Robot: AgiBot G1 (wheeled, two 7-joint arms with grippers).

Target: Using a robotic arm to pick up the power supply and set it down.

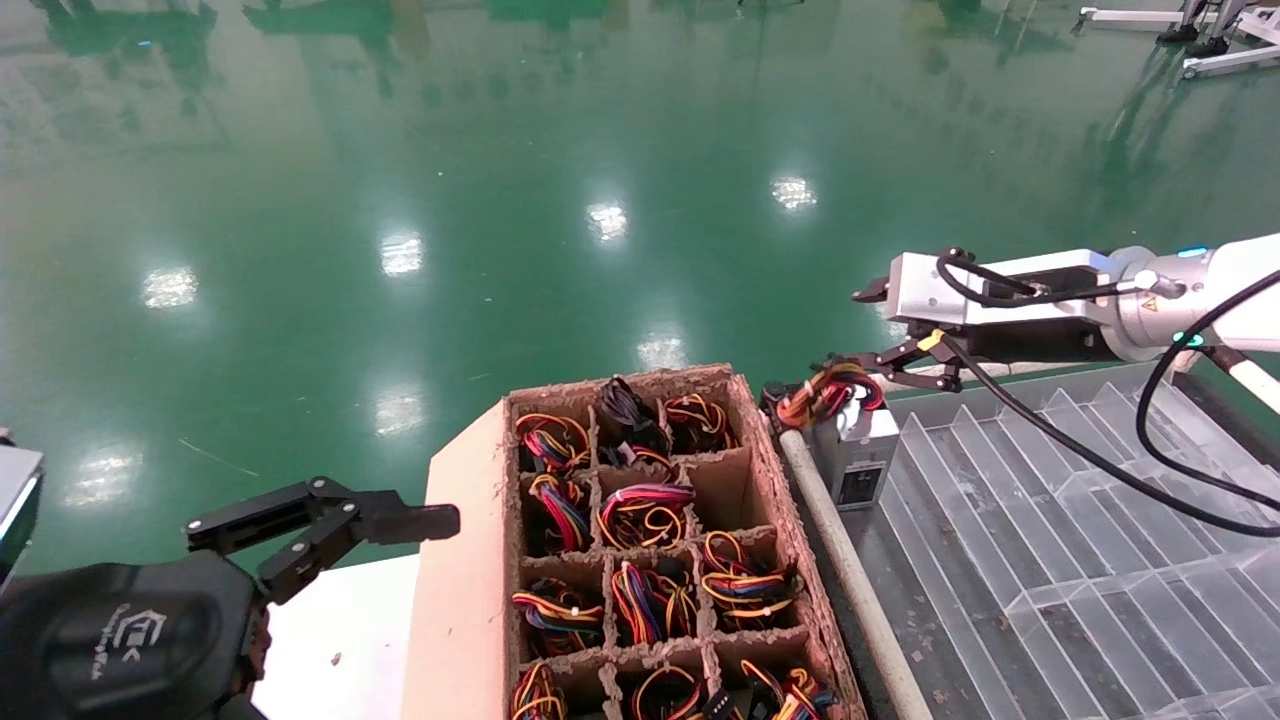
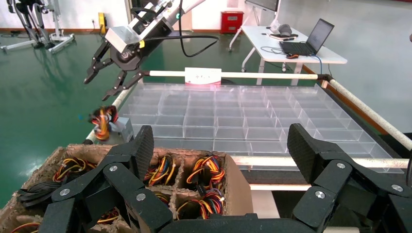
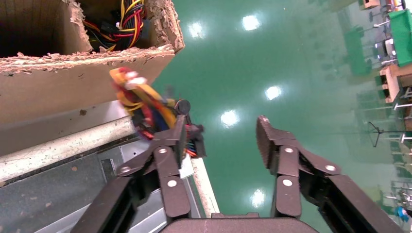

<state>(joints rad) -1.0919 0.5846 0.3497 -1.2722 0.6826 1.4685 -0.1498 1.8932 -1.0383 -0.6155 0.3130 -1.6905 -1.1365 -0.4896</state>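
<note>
The power supply [image 1: 860, 460], a small silver box with a dark label, stands at the far left corner of the clear tray, its tied bundle of coloured wires [image 1: 826, 392] on top. My right gripper [image 1: 868, 330] hangs open just above it, holding nothing. In the right wrist view the bundle [image 3: 143, 104] lies outside one finger [image 3: 171, 145], not in the gap of the right gripper [image 3: 221, 141]. The left wrist view shows the right gripper [image 2: 99, 87] apart from the power supply [image 2: 121, 128]. My left gripper [image 1: 380, 515] is parked low at the left, open and empty [image 2: 221, 141].
A cardboard box [image 1: 465, 560] with divided cells full of wire bundles sits in the middle. The clear partitioned tray [image 1: 1050, 520] fills the right, edged by a white rail [image 1: 845, 570]. Green floor lies beyond. A black cable loops off my right wrist.
</note>
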